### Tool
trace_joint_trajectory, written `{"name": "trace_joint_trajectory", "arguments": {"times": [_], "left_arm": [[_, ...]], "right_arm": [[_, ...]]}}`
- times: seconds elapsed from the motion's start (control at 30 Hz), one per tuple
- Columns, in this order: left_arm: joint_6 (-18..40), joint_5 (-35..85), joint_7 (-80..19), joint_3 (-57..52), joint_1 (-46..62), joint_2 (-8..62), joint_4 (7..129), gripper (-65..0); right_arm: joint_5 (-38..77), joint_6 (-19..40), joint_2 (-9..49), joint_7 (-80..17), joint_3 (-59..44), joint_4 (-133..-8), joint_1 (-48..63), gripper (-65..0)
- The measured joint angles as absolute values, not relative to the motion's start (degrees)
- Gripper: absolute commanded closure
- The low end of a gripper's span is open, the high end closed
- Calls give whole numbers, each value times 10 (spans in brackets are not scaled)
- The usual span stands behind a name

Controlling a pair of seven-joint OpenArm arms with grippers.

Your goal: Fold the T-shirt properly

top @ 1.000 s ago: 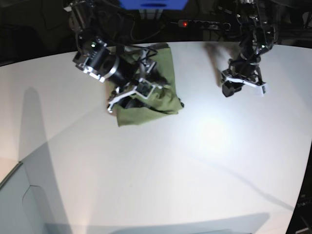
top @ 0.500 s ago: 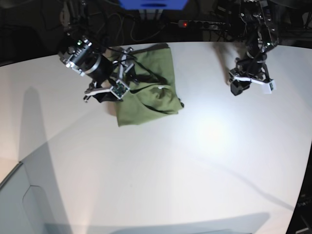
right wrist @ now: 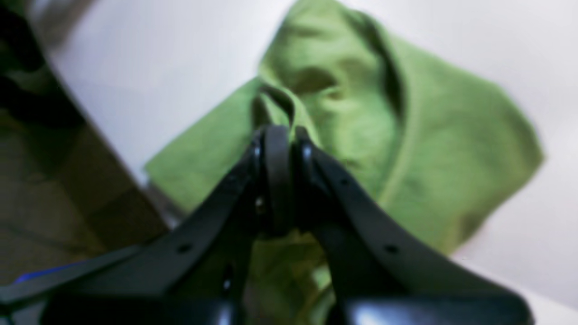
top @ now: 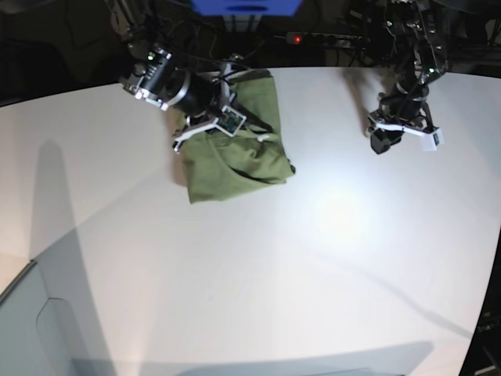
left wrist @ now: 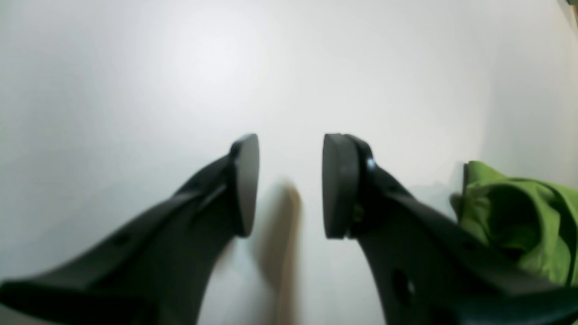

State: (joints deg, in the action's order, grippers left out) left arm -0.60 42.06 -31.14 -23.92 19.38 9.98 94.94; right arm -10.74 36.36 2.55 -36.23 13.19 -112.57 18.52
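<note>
The olive-green T-shirt [top: 239,160] lies in a bunched, partly folded heap on the white table [top: 313,258], at the back left. My right gripper [top: 249,129] is over its upper part. In the right wrist view the right gripper [right wrist: 277,135] is shut on a raised fold of the T-shirt [right wrist: 406,149]. My left gripper [top: 381,142] hangs over bare table to the right, well away from the shirt. In the left wrist view the left gripper [left wrist: 289,185] is open and empty, and the T-shirt [left wrist: 519,221] shows at the right edge.
A power strip with a red light [top: 325,37] and cables lie behind the table's back edge. A blue object [top: 246,6] sits at the top. A grey panel [top: 31,329] stands at the lower left corner.
My right arm swung back to the right, from the shirt's left edge to over its upper part. The left arm has barely moved.
</note>
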Motion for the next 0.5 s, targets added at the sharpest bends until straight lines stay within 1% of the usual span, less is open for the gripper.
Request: {"name": "trace_joint_trajectory", "arguments": {"times": [0.4,0.5], "left_arm": [[-6,420,-311,-239,194,100,949,-228],[-6,420,-311,-239,193,100,949,-228]], "right_arm": [[-107,363,27,-362,218,-1123,191,-2],[-107,363,27,-360,247,-1103,187,-5]]}}
